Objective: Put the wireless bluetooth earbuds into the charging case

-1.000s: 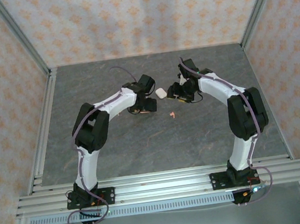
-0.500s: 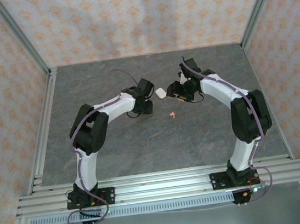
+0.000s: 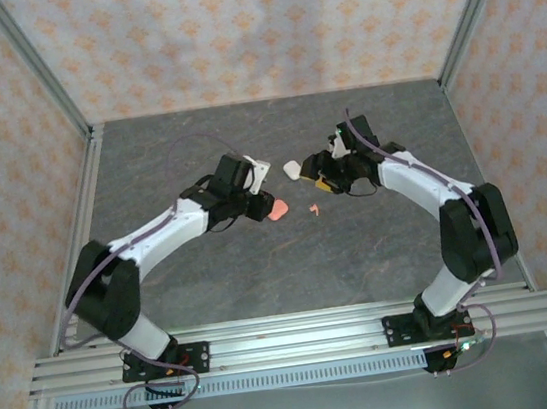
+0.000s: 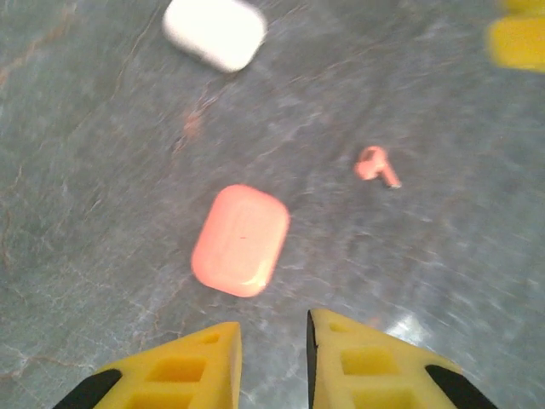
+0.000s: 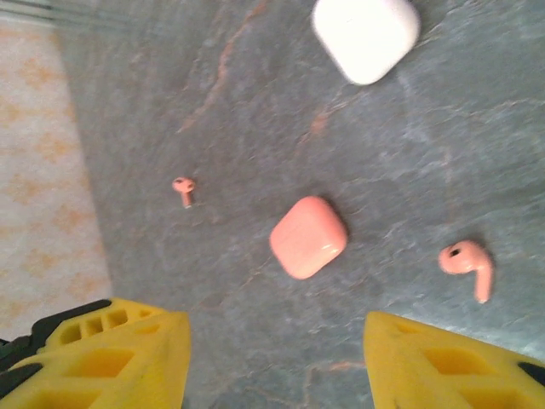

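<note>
A shut coral-red charging case [image 4: 241, 239] lies flat on the grey table, just ahead of my left gripper [image 4: 272, 358]. Its yellow fingers stand a narrow gap apart with nothing between them. A coral earbud [image 4: 376, 166] lies to the case's right, and a shut white case [image 4: 215, 32] farther off. From above, the coral case [image 3: 276, 207] sits between my left gripper [image 3: 256, 203] and my right gripper [image 3: 323, 182]. My right gripper [image 5: 277, 358] is open and empty to the right of the coral case [image 5: 308, 236]. One coral earbud [image 5: 468, 264] lies to its right and another [image 5: 183, 189] to its left.
The white case [image 3: 292, 169] rests between the two wrists, toward the back. Aluminium frame rails [image 3: 82, 240] edge the table at left and right, with patterned walls behind them. My right gripper's yellow fingers [image 4: 515, 38] show at the top right of the left wrist view.
My left arm has risen and drawn its gripper back to the left, uncovering the coral case. Its jaws have narrowed. The right gripper has barely shifted.
</note>
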Robot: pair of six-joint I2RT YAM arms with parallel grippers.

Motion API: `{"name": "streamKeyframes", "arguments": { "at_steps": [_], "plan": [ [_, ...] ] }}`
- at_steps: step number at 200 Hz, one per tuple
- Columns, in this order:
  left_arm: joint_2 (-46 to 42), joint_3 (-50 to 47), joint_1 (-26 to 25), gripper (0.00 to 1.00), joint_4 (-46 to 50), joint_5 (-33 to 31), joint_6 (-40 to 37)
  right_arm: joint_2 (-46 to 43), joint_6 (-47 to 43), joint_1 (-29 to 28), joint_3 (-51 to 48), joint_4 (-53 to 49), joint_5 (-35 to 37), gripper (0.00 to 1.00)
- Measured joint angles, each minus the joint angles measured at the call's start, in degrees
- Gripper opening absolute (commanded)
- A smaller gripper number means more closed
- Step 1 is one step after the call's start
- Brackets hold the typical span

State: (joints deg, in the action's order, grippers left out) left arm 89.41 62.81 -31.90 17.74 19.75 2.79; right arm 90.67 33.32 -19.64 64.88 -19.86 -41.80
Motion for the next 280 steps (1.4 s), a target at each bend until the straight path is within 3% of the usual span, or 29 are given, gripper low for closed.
{"name": "streamKeyframes", "arguments": {
  "at_steps": [30, 46, 60, 85, 157, 202, 280],
  "plan": [
    [-4.44, -1.03, 0.00, 0.35, 0.07, 1.03, -1.81, -4.76, 0.42, -2.56, -1.05, 0.26, 0.26, 0.57],
    [-3.87, -0.98, 0.00, 0.50, 0.98, 0.90, -2.05, -5.57, -1.20, -3.67, -0.55, -1.55, 2.38, 0.57],
    [-1.92, -0.68, 0.00, 0.63, 2.45, 1.88, -3.80, -4.61, -3.08, -4.46, 1.40, -5.16, 4.79, 0.57],
    [6.12, 5.75, 0.00, 0.67, 9.35, 2.58, -8.24, -1.44, -5.18, -5.01, 5.75, -9.90, 8.00, 0.57],
    [28.65, 31.21, 1.20, 0.73, 25.94, 2.93, -20.68, -4.46, -3.39, -3.02, -2.69, -10.60, 10.56, 0.59],
    [32.81, 32.17, 1.29, 0.75, 30.29, 2.10, -22.60, -7.41, -2.93, -0.35, -5.20, -10.58, 10.58, 0.59],
    [34.99, 33.11, 1.27, 0.60, 30.29, 1.25, -23.96, -7.82, -1.79, -0.02, -5.66, -9.33, 10.56, 0.59]
  ]
}}
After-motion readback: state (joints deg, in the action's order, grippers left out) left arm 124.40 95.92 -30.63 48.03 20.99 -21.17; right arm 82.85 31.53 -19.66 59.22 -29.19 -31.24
